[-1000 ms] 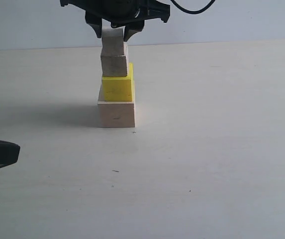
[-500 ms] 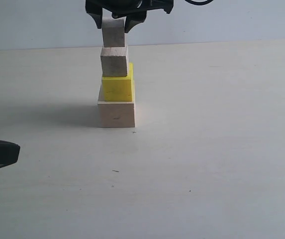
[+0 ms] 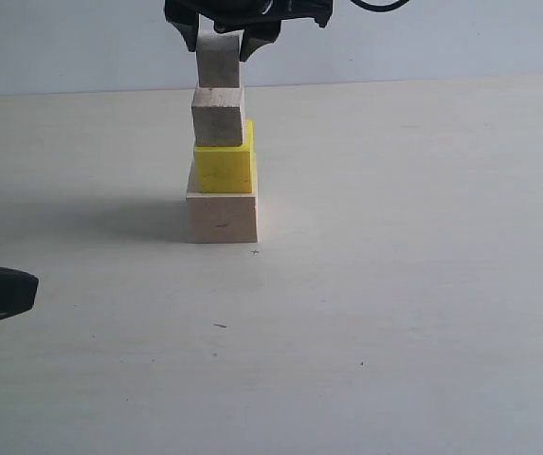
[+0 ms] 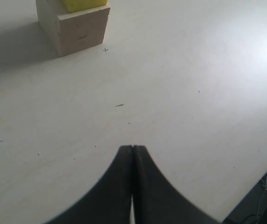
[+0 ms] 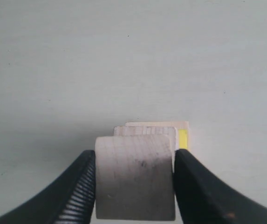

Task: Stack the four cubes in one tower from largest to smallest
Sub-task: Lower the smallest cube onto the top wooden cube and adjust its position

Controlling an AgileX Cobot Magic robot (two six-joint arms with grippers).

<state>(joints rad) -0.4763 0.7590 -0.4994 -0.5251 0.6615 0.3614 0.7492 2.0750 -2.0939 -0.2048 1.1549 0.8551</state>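
At eleven o'clock on the table [image 3: 394, 284], over the tower [image 3: 224, 175], pinches the smallest cube [image 3: 218, 63] in the right gripper [image 5: 134, 196], lined up above the plain wood cube [image 3: 218, 116] for a centred top. Touching or just clear: cannot tell. At eight o'clock, rests the left gripper [image 4: 132, 177], fingers pressed together, well apart so nothing nudges the stack.

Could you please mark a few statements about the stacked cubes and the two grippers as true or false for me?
1. The bright yellow cube sits on the large pale wooden cube. True.
2. The right gripper has its fingers against both sides of the smallest pale wooden cube. True.
3. The left gripper is wide open. False: its fingers are shut together, empty.
4. The medium plain wooden cube sits lowest of all. False: it rests on the yellow cube.
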